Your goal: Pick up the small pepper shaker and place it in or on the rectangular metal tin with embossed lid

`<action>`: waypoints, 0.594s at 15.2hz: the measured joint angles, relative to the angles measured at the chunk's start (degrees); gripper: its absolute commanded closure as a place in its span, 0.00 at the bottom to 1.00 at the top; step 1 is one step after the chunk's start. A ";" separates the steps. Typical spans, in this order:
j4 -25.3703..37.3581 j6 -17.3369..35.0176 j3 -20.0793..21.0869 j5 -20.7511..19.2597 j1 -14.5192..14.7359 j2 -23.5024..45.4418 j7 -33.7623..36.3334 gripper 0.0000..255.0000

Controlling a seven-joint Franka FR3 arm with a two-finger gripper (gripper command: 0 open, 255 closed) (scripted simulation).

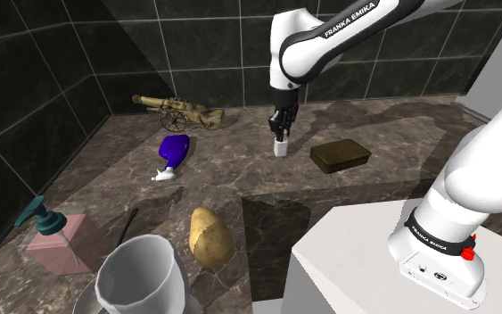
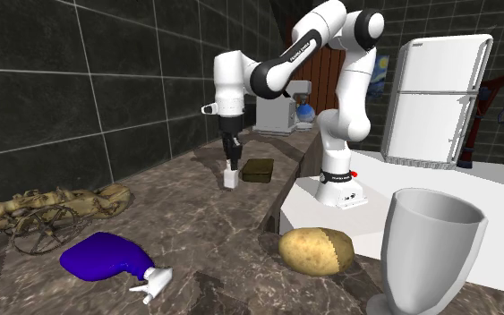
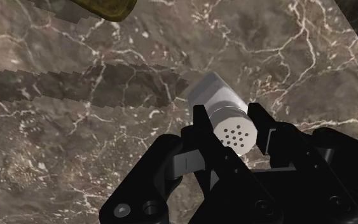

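The white Franka arm (image 1: pixel 329 40) reaches out from its stand (image 1: pixel 347 259) over the dark marble counter (image 1: pixel 240 183). Its forearm is bent and the wrist points straight down. The black gripper (image 3: pixel 231 124) hangs upright over the small white pepper shaker (image 3: pixel 219 102), its fingers (image 3: pixel 199 130) narrowed onto the perforated cap, one pressed to each side. I cannot tell whether the shaker's base has left the counter. The olive rectangular tin (image 1: pixel 339 154) lies closed nearby, at the shoulder view's right of the shaker, apart from it.
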 measured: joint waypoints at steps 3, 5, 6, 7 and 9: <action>1.15 -2.29 -0.24 0.14 -0.07 -1.14 -0.40 1.00; 2.14 -3.91 -0.29 0.24 -0.05 -1.79 -0.48 1.00; 2.63 -4.63 -0.26 0.28 -0.01 -2.02 -0.43 1.00; 3.16 -5.41 -0.32 0.29 -0.04 -2.27 -0.53 1.00; 3.94 -6.91 -0.45 0.37 -0.06 -2.99 -0.72 1.00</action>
